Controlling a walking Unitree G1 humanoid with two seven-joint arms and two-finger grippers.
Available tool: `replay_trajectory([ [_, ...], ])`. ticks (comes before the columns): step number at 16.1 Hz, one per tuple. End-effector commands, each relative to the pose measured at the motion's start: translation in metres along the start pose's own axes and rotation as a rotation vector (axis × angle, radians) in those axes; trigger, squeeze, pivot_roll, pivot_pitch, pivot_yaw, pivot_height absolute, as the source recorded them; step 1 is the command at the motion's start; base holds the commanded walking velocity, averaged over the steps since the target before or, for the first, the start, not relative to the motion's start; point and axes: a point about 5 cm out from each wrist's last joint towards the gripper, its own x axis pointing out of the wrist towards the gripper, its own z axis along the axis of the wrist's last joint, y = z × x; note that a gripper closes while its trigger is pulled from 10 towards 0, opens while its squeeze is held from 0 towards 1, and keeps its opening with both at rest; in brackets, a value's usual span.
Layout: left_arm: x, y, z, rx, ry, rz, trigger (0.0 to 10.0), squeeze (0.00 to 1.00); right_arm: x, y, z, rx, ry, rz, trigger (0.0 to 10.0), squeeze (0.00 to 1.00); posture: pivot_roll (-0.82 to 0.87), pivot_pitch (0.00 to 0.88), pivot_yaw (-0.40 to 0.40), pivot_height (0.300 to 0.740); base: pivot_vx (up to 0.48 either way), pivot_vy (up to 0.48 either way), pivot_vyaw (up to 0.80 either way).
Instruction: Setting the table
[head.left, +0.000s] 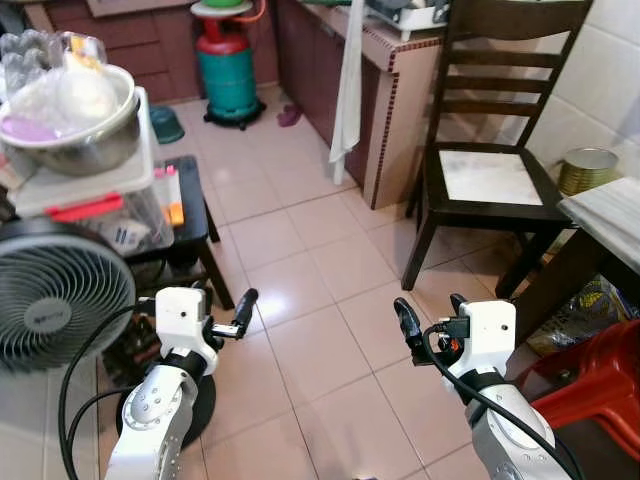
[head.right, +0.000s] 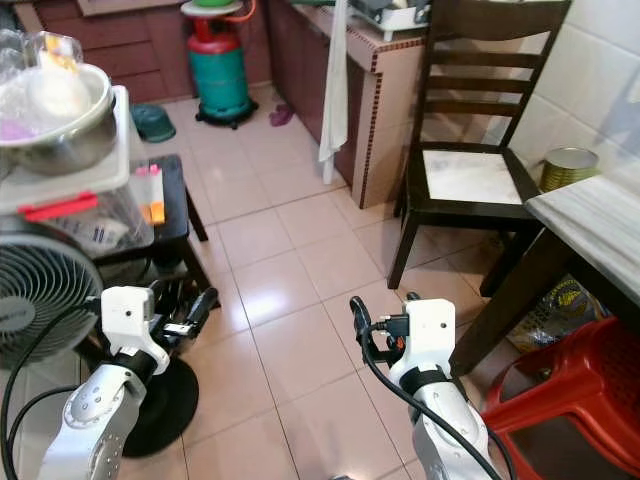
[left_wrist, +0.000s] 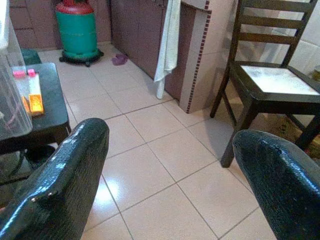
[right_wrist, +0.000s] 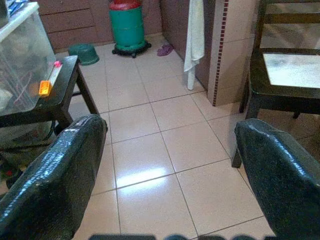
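1. Both grippers have their jaws apart and empty: the left gripper (left_wrist: 170, 175) frames bare floor tile between its two black fingers (left_wrist: 60, 185), and the right gripper (right_wrist: 167, 175) does the same.
2. The marble-topped table (head.right: 590, 225), the task's thing, stands at the robot's right; only its near corner and a dark leg are in sight, and its top looks bare as far as it can be seen.
3. The right gripper (head.left: 430, 320) hovers over the floor just short of the table's leg; the left gripper (head.left: 240, 312) is well apart from the table, across the open floor.
4. A dark wooden chair (head.left: 495, 150) stands just beyond the table, its pale seat facing the robot.
5. A round tin (head.left: 587, 170) sits behind the chair, near the table's far edge.
6. A red plastic stool (head.left: 590, 385) crowds in under the table, beside the right arm.
7. A tiled counter (head.left: 400, 110) with a white towel (head.left: 347, 90) hanging off it stands past the chair, farther from the table.
8. Opposite the table, across the floor, a low black stand (head.left: 190, 215) carries a clear storage box (head.left: 110, 205) topped by a steel bowl (head.left: 75, 125); a grey fan (head.left: 60, 290) stands before it.
9. A green gas cylinder (head.left: 228, 75) is farthest from the table, by the brown cabinets.
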Motion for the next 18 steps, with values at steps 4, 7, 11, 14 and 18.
replay_trajectory([
  [4,-0.0008,-0.0006,-0.0038,0.006,0.023,-0.013,10.0,0.0,-0.0008,-0.0016,-0.0005,0.008,0.008,-0.01,10.0,0.0,-0.08,0.09,0.044,0.74,0.0,0.0,-0.8],
  [7,-0.0007,-0.0033,-0.0027,0.007,0.018,-0.04,10.0,0.0,-0.001,-0.0014,-0.0003,0.008,0.008,-0.01,10.0,0.0,-0.08,0.09,0.044,0.74,0.0,0.0,-0.8],
  [11,0.0,-0.0046,-0.0033,0.003,0.023,-0.043,10.0,0.0,-0.0008,-0.0017,-0.0001,0.009,0.008,-0.013,10.0,0.0,-0.08,0.09,0.044,0.74,0.0,0.0,-0.8],
  [14,0.0021,-0.0029,-0.0036,-0.008,0.026,-0.018,10.0,0.0,-0.0009,-0.0019,0.0,0.007,0.011,-0.014,10.0,0.0,-0.09,0.095,0.045,0.74,0.0,0.0,-0.8],
  [18,0.0019,-0.0026,-0.0048,-0.023,0.038,-0.005,10.0,0.0,-0.0018,-0.0026,0.0,0.006,0.016,-0.018,10.0,0.0,-0.09,0.097,0.043,0.74,0.0,0.0,-0.8],
])
